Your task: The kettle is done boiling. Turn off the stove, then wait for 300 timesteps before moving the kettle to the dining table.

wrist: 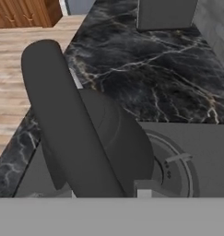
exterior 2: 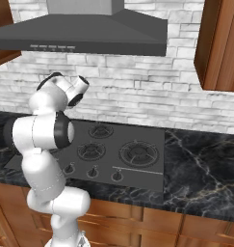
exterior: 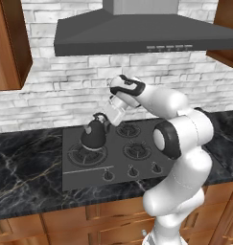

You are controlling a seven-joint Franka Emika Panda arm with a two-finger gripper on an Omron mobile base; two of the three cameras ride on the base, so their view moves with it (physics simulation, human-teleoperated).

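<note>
We see our end effector (exterior: 106, 119) clenched on the kettle's (exterior: 93, 135) handle (wrist: 69, 124), above the stove's (exterior: 89, 165) far left burner.

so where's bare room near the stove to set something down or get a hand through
Black marble counter left of the stove lies bare up to the brick wall; so does the counter on its right. On the cooktop, the large right burner is free. Crowded: the front-left burner, where the kettle sits with the gripper shut on its handle, arm overhead.

arm (exterior: 185, 139): glossy white rounded shells | joints: dark grey-black bands | wrist: black-trimmed cap
</note>
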